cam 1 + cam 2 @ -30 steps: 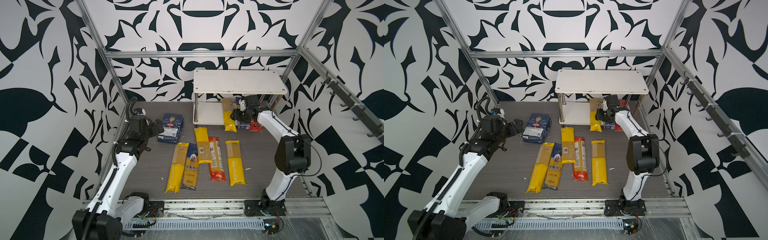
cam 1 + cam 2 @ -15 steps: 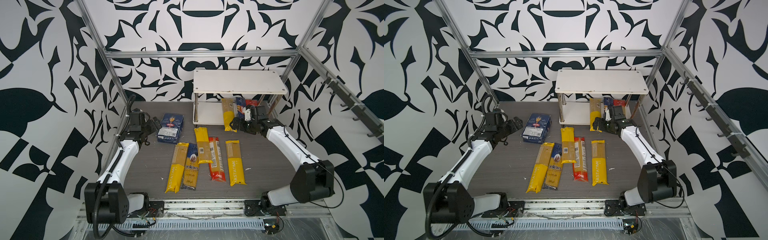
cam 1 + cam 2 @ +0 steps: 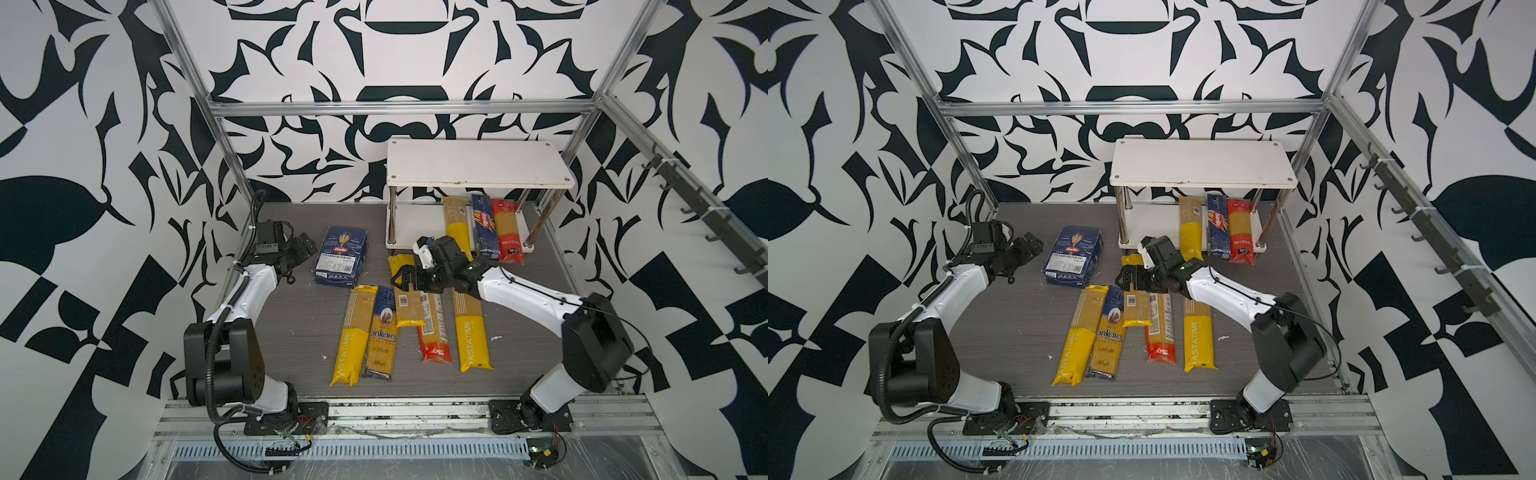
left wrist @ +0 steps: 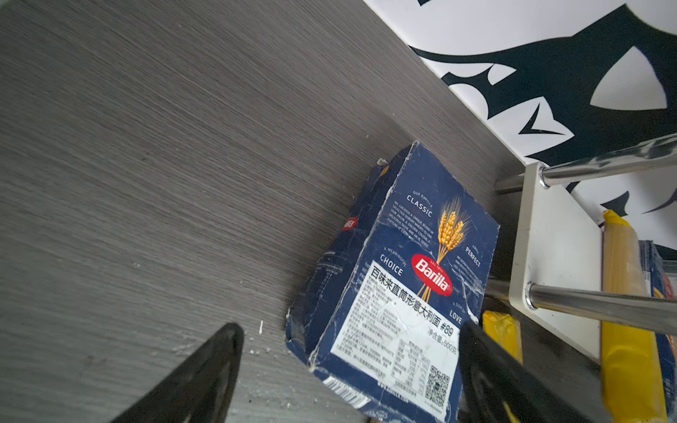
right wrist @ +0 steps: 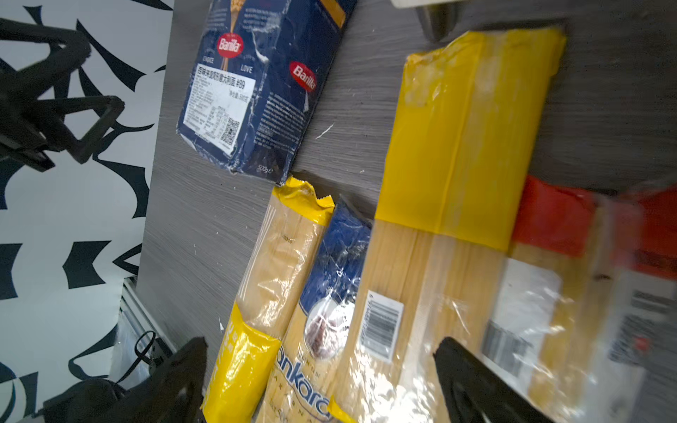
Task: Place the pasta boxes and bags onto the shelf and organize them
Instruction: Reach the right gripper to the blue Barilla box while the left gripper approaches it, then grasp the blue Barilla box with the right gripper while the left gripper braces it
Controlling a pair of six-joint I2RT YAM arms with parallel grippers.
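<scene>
Along the back right of the grey wood-grain surface (image 3: 291,332), between black-and-white patterned walls (image 3: 124,124), the shelf (image 3: 478,162) carries a yellow bag (image 3: 457,224), the narrow box (image 3: 484,226) and a red bag (image 3: 507,232) on its lower board. Five more bags (image 3: 471,332) lie mid-surface. The right pincer (image 3: 397,278), jaws wide, hangs over the short yellow-ended bag (image 3: 409,307). The left pincer (image 3: 300,257), spread wide and empty, sits just beside the wide box (image 3: 340,257); bare surface runs from there to the near edge.
</scene>
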